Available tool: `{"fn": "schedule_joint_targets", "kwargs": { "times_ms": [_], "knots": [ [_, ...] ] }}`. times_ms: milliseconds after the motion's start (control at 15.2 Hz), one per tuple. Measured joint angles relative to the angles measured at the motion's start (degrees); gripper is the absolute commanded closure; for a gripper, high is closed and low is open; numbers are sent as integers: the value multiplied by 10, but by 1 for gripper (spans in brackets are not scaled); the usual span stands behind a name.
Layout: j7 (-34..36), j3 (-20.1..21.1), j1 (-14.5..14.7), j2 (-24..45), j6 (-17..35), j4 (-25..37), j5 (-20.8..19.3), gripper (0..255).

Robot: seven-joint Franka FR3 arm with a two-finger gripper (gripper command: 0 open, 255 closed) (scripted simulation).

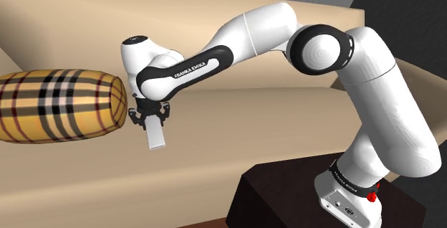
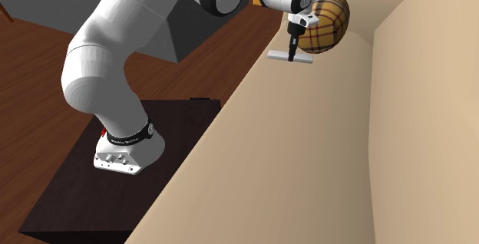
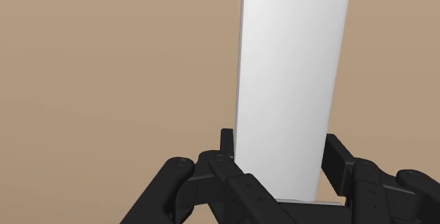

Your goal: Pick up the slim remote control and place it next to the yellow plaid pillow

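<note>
1. Tan sofa [image 1: 272,119]: its seat carries the yellow plaid pillow [image 1: 61,106] toward one end.
2. Gripper [image 1: 152,121]: jaws clasp the white remote [image 1: 155,139], held off the seat just beside the pillow.
3. Pickup done; release remains.

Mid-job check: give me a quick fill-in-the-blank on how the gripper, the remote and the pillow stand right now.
1. The gripper is shut on a slim remote drawn plain ____.
2. The pillow close to the gripper has a yellow-brown ____ pattern.
3. In the shoulder view, the pillow lies toward that view's ____ of the gripper.

Missing words: white; plaid; left
</note>
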Motion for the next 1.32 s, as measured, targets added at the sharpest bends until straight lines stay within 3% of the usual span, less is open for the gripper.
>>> {"fn": "schedule_joint_targets", "kwargs": {
  "times_ms": [462,528,924,1320],
  "knots": [
    [0,-1,0,3,6,-2,-1,255],
    [0,-1,0,3,6,-2,-1,0],
    [0,-1,0,3,6,-2,-1,0],
    [-5,7,-2,-29,-40,13,9,0]
  ]
}}
